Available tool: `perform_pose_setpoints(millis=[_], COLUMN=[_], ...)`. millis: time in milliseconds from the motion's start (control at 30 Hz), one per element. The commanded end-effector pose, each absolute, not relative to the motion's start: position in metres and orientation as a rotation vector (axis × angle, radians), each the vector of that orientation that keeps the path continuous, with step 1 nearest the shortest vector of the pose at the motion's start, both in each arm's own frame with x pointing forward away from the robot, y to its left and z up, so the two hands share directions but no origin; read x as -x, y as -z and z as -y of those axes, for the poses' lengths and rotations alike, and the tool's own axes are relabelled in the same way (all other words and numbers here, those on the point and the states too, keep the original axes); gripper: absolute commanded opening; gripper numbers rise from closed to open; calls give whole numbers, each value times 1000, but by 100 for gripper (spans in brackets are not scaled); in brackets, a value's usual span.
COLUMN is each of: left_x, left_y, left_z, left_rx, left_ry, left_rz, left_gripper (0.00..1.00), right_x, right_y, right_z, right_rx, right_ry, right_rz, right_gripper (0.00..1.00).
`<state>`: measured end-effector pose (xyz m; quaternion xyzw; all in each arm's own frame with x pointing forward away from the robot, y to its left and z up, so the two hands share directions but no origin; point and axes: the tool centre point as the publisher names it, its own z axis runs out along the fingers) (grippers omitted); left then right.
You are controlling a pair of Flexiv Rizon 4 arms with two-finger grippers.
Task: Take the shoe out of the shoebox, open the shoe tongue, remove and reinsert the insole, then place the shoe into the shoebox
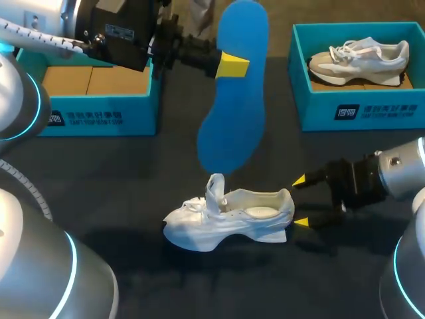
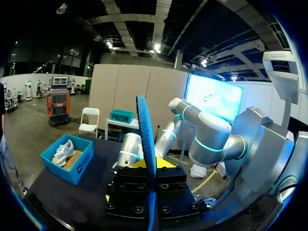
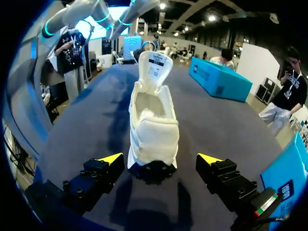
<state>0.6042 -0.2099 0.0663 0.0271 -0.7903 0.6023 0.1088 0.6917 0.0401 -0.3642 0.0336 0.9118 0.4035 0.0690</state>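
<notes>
A white shoe (image 1: 229, 219) stands on the dark table, toe to the left, its tongue (image 1: 215, 189) pulled upright. My left gripper (image 1: 232, 65) is high above the table, shut on a blue insole (image 1: 232, 133) that hangs down with its lower end well above the shoe. In the left wrist view the insole (image 2: 146, 139) stands edge-on between the fingers of the left gripper (image 2: 147, 166). My right gripper (image 1: 300, 201) is open just behind the heel, without touching it. From the right wrist the shoe (image 3: 151, 130) is ahead of the right gripper (image 3: 161, 159), heel nearest, tongue (image 3: 155, 67) raised.
A teal shoebox (image 1: 99, 113) sits at the back left, partly under my left arm. A second teal shoebox (image 1: 362, 109) at the back right holds a grey and white sneaker (image 1: 358, 60). That box (image 2: 67, 156) also shows in the left wrist view.
</notes>
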Motion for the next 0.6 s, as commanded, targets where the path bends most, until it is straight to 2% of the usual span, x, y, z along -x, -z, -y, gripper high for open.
perform_pose_setpoints(millis=[33,600], left_x=[-604,-604], left_y=[-65,-65], left_z=[210,210], left_rx=[-81,-81], left_ry=[-1771,-1771], left_rz=[2325,2325], left_gripper=[0,0], right_x=[-688,-683], right_y=[348,337], right_z=[-39,-57], right_rx=[-147,-136], right_ry=[-876,-280], right_rz=[-2855,-2936], right_gripper=[100,100])
